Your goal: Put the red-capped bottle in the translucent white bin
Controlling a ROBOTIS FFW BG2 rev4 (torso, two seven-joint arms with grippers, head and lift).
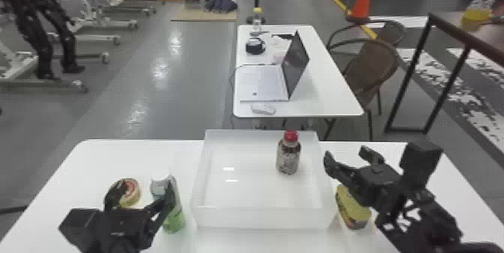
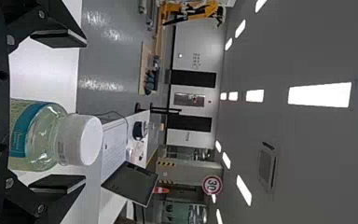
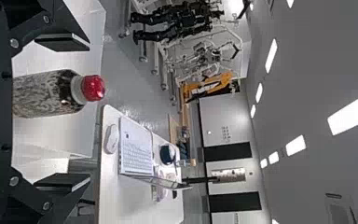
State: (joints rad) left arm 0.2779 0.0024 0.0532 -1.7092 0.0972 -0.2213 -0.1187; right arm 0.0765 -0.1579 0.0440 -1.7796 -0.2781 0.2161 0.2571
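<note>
The red-capped bottle (image 1: 288,154) stands upright inside the translucent white bin (image 1: 262,218), toward its right side. My right gripper (image 1: 343,154) is open just right of the bin, apart from the bottle. In the right wrist view the bottle (image 3: 51,93) appears beyond the spread fingers of the right gripper (image 3: 65,112), and nothing is held. On the left, my left gripper (image 1: 142,192) is parked open over the near part of the table. The left wrist view has the left gripper (image 2: 60,112) with fingers wide apart, a white-capped bottle lying in view between them.
Left of the bin are a green bottle with a white cap (image 1: 174,222) and a tape roll (image 1: 131,192). A yellow package (image 1: 352,209) is at the bin's right, under my right gripper. Behind the bin, a second table (image 1: 318,98) holds a laptop (image 1: 296,64).
</note>
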